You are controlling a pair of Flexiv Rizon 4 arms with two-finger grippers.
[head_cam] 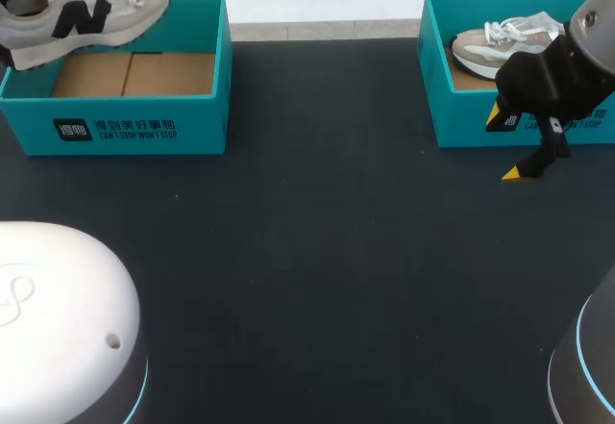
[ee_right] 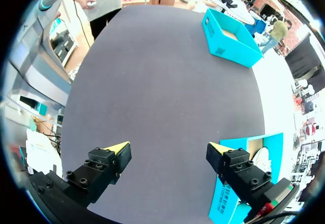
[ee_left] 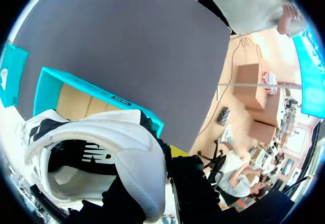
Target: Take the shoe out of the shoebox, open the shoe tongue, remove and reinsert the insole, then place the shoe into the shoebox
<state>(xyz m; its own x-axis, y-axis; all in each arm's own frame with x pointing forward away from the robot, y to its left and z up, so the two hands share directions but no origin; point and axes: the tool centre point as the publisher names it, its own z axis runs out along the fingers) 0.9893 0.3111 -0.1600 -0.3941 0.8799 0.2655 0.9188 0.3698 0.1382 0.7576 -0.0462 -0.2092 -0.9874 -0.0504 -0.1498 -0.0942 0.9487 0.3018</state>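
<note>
A white shoe with a black logo (head_cam: 82,9) hangs tilted over the back left corner of the left teal shoebox (head_cam: 125,121), whose cardboard floor is bare. In the left wrist view my left gripper (ee_left: 152,183) is shut on the heel of this white shoe (ee_left: 101,153), with the left shoebox (ee_left: 76,99) below it. A grey and white shoe (head_cam: 500,41) lies in the right teal shoebox (head_cam: 452,107). My right gripper (head_cam: 511,145) hovers open at that box's front wall, nothing between its fingers. From the right wrist, the right gripper (ee_right: 171,150) faces the dark mat, the right shoebox (ee_right: 238,188) beside one finger.
The dark table mat (head_cam: 317,251) stretches between the two boxes. My arms' rounded bases sit at the near left (head_cam: 58,318) and near right (head_cam: 586,366) corners.
</note>
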